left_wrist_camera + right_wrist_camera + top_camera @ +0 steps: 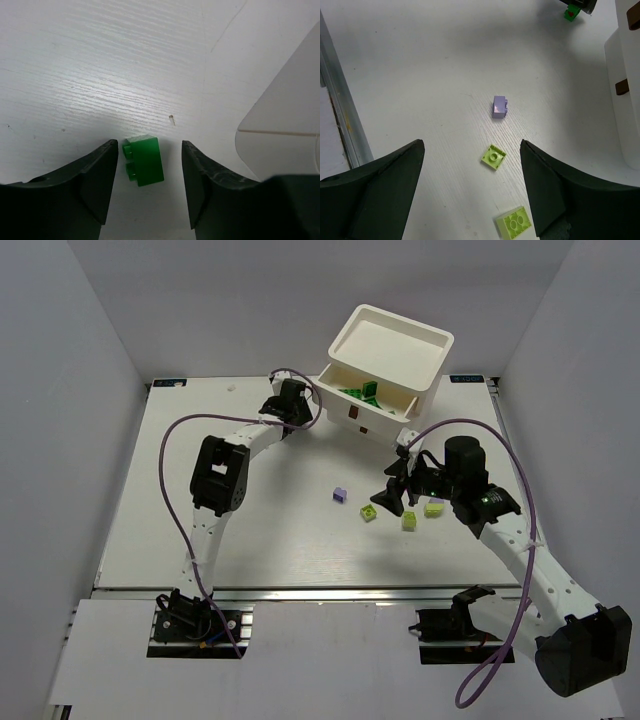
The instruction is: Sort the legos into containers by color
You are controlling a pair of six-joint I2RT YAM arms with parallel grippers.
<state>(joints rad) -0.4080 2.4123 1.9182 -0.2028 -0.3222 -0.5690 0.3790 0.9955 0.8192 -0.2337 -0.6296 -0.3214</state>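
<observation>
White tabletop [100,60] bears green lego [144,161] between spread left fingers [97,180].

- Pale purple bricks [339,496]: 2, on the table [250,550].
- Lime bricks [369,512]: 3 on the table in the top view. The right wrist view takes in only 2 of them.
- Dark green bricks on the table: 1 [144,161].
- Dark green bricks in the open drawer [385,418]: a cluster, overlapping and too small for an exact count.
- Loose bricks on the table, all colours: 6.
- Brick colours: 3.
- Open drawers: 1.
- Brown handles [621,87]: 2 in the right wrist view.
- White drawer unit [392,340]: 1.
- Arms: 2, the left arm [222,475] and the right arm [520,540].
- Purple cables [168,480]: 2, one per arm.
</observation>
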